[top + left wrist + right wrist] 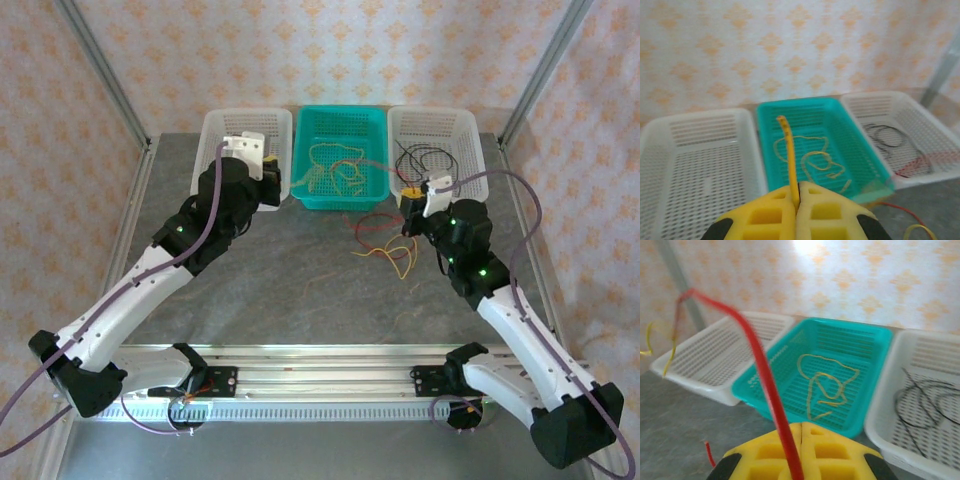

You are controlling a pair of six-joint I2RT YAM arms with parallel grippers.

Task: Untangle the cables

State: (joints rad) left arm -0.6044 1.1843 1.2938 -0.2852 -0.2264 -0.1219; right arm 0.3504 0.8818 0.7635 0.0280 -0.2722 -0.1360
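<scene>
Closest in, the left claw (798, 189) has its yellow pads (767, 215) pressed tight on a yellow cable (790, 160). The cable stands up from the seam and ends just ahead, over the teal basket (875, 175). The right claw (802, 427) is likewise clamped, on a red cable (765, 385) that rises from between its pads, arches away to the claw's left and droops. Its far end is blurred, and a scrap of yellow hanging there is hard to trace.

From above, the left claw (252, 165) hangs over the inner rim of the left white basket (215, 125), with the teal basket just to its right. The right claw (425, 195) sits at the front rim of the right white basket (470, 125). The open room is the grey surface (300, 290) on the near side of both claws. Metal posts (100, 75) and papered walls close in the back.

Yellow loops (335, 170) lie in the teal basket. A black cable (425, 157) coils just beyond the right claw. A red and yellow tangle (385, 250) sprawls on the surface near that claw's left. From above, both claws' yellow fingers show beside the wrists.
</scene>
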